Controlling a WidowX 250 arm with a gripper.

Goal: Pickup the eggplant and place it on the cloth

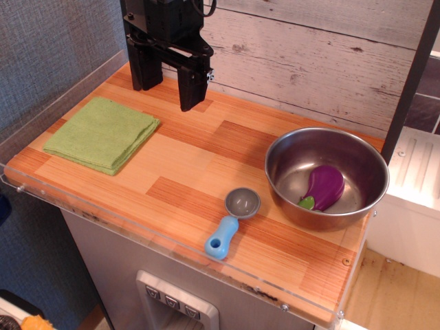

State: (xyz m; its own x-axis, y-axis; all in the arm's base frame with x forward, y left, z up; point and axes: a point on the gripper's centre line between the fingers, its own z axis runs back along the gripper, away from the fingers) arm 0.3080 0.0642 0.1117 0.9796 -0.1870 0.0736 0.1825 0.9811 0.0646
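Note:
The purple eggplant (323,187) with its green stem cap lies inside the steel bowl (282,155) at the right of the wooden table. The folded light-green cloth (103,133) lies flat at the left of the table. My black gripper (168,86) hangs at the back of the table, just right of and behind the cloth and far from the bowl. Its two fingers (192,82) stand apart with nothing between them, so it is open and empty.
A grey scoop with a blue handle (232,221) lies near the front edge, left of the bowl. A clear acrylic rim (137,227) runs along the table's edges. A wooden plank wall (309,48) stands behind, and a black post (412,75) at the right.

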